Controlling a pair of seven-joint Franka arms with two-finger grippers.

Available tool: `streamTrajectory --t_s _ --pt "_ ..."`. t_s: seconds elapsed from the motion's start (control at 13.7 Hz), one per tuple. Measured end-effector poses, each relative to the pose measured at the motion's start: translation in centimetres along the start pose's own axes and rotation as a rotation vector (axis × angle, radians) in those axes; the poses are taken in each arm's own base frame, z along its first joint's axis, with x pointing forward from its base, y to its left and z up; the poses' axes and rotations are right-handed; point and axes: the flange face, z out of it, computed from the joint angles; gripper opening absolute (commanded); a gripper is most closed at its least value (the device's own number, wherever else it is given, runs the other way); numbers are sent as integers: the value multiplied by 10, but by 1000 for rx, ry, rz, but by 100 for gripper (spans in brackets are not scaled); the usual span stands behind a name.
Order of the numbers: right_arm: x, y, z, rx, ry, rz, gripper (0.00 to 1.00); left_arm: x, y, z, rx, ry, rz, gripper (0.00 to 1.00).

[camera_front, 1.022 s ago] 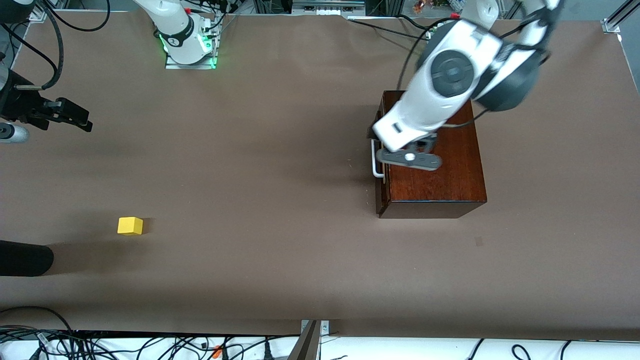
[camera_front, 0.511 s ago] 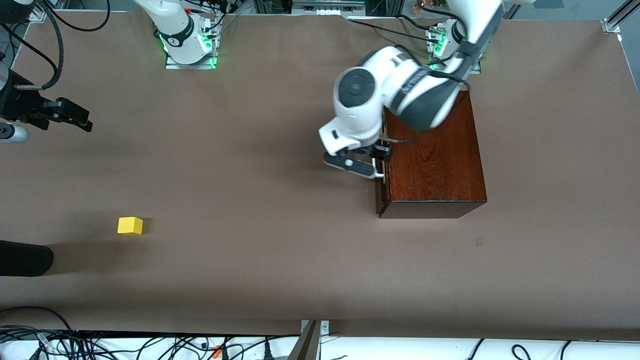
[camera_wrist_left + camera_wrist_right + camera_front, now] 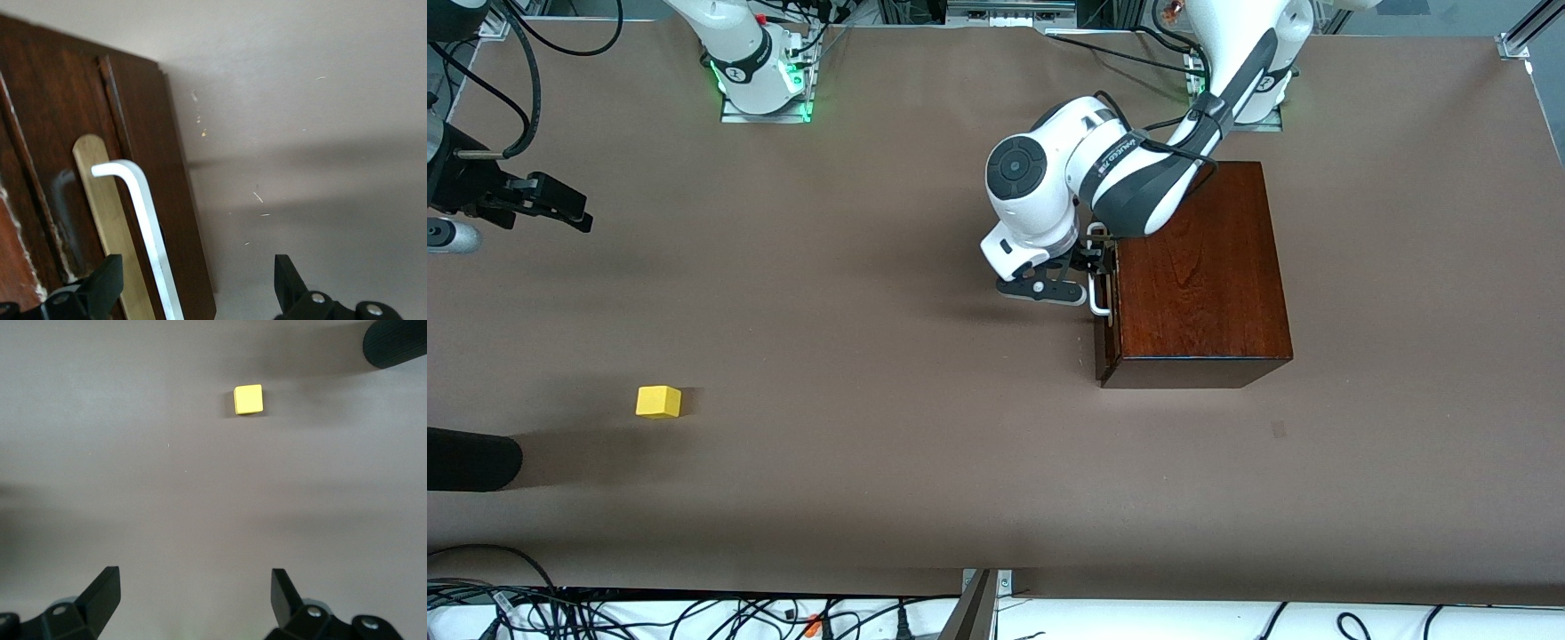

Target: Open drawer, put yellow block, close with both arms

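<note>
In the front view the left gripper (image 3: 1096, 267) is low at the front of the dark mahogany box (image 3: 1196, 267), right at the white bar handle (image 3: 1096, 296) of the drawer (image 3: 1106, 307), which is closed. The right gripper (image 3: 560, 206) hangs over the table (image 3: 871, 356) at the right arm's end and waits there, its fingers spread with nothing between them. The yellow block (image 3: 658, 401) lies on the table, well apart from the left gripper and not under the right one, nearer to the front camera. In the left wrist view the left gripper (image 3: 193, 283) has its fingers spread wide, and the handle (image 3: 143, 220) runs between them; I cannot tell if a finger touches it. In the right wrist view the right gripper (image 3: 193, 597) is spread wide, and the yellow block (image 3: 248, 399) lies on the bare table ahead of the fingertips, apart from them.
</note>
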Motion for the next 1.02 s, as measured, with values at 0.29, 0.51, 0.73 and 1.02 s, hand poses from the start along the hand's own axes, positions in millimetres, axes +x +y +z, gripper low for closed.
streamTrajectory --t_s 0.29,0.51,0.73,1.02 --pt "0 0 0 0 0 0 100 -2 -2 15 49 4 -47 100" --pt "0 0 0 0 0 0 100 -6 0 24 57 -5 -73 100" --pt "0 0 0 0 0 0 100 -6 3 32 47 10 -79 100" --pt "0 0 0 0 -1 0 100 -9 10 45 72 68 -97 100"
